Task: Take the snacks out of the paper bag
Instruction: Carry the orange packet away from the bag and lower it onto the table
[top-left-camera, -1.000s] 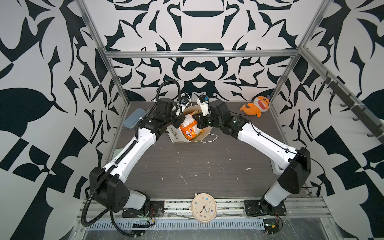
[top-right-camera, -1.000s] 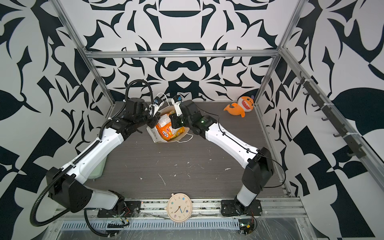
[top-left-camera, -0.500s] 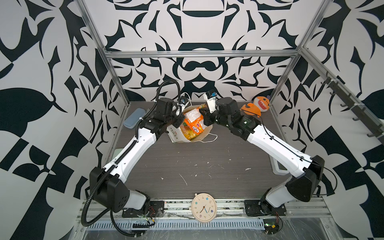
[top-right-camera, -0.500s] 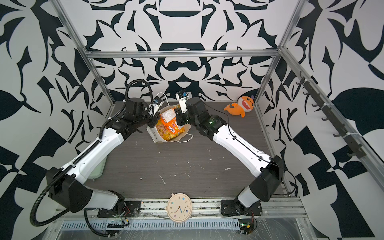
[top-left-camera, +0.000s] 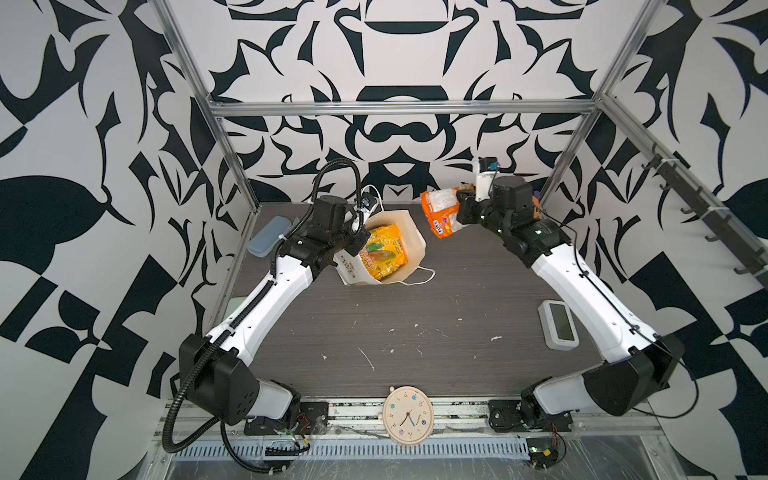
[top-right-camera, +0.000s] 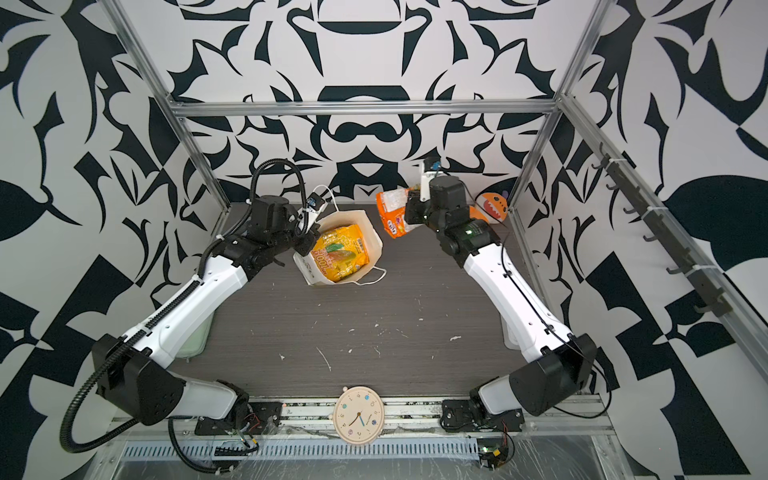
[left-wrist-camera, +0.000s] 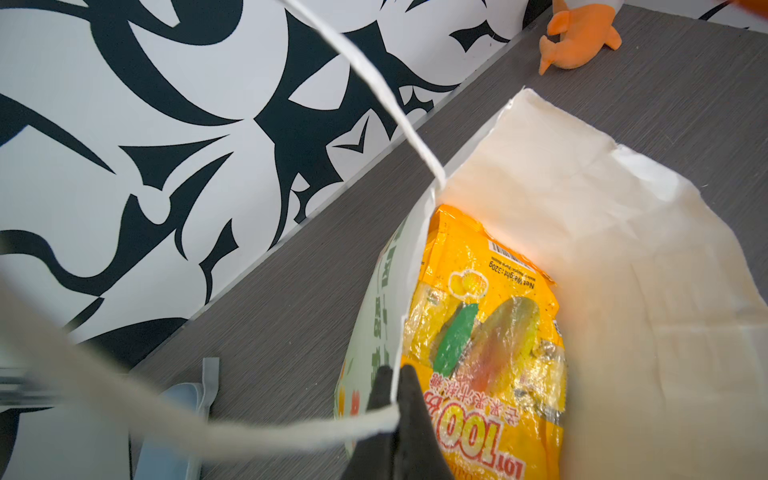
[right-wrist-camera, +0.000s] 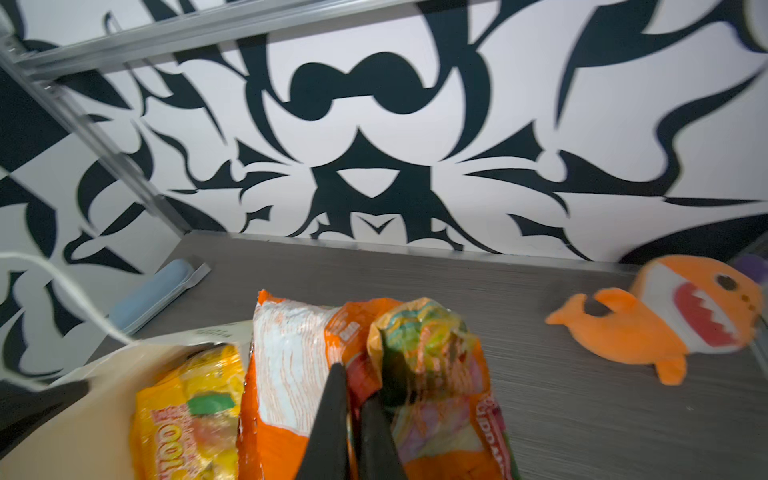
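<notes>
– Orange first: the orange packet (top-left-camera: 439, 212) is clear of the paper bag (top-left-camera: 411, 237) now. A second ago we still had it down in the mouth, and half a second ago it was only partway up.
– Agreed. In both top views it hangs in the air beside the bag, toward the back wall, touching neither the bag nor the table (top-left-camera: 415, 332). Our right gripper (right-wrist-camera: 359, 374) is clamped on its crumpled upper part, and the wrist view shows the film pinched between the jaws.
– And our left gripper (left-wrist-camera: 392, 376)?
– It hasn't budged. Its jaws are closed tight on the bag's rim, one inside and one outside, keeping the mouth open. The bag sits tilted in the same spot as before.
– So what did the lift uncover?
– A yellow packet (left-wrist-camera: 490, 332), lying against the lower wall inside, which the orange one mostly covered a second ago. Whether more lies under it we cannot tell.
– That makes one snack out of the bag but not yet set down.
– Right. We judge the next step is to put it on bare table, away from the orange plush shark (right-wrist-camera: 665, 320) near the back corner, then return for the yellow one.
– Risk?
– The film looks slippery and we hold it by a fold, so a quick swing could shake it loose.
</notes>
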